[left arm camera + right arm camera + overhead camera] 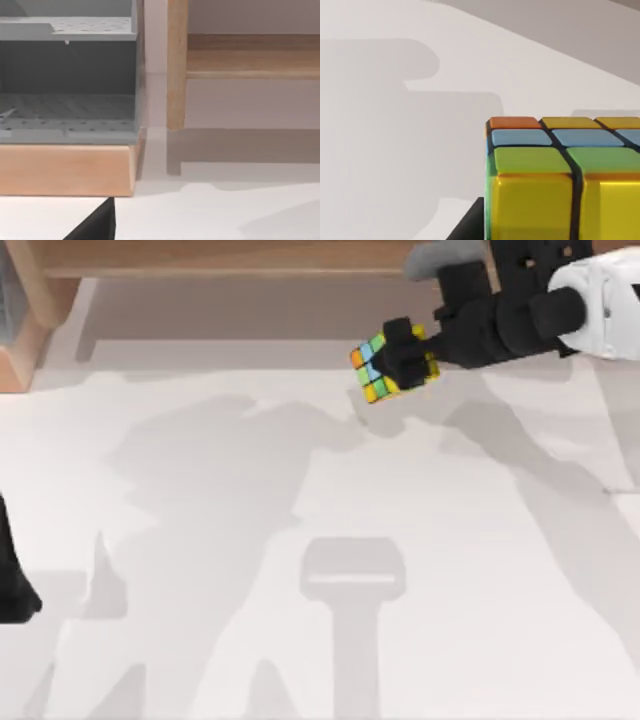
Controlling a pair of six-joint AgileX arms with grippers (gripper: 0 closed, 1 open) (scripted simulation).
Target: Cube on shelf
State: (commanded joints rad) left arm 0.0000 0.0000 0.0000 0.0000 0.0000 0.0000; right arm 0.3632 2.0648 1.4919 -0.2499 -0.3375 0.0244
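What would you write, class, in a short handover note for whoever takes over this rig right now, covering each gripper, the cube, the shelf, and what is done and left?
Right gripper: shut on the cube, held in front of the shelf toward the top view's right.
Left arm: parked at the top view's left edge.
Shelf: board along the top view's far edge, nothing seen on it.
Done: cube grasped and brought near the shelf.
Left: carry it over the board, set it down, release, retreat.
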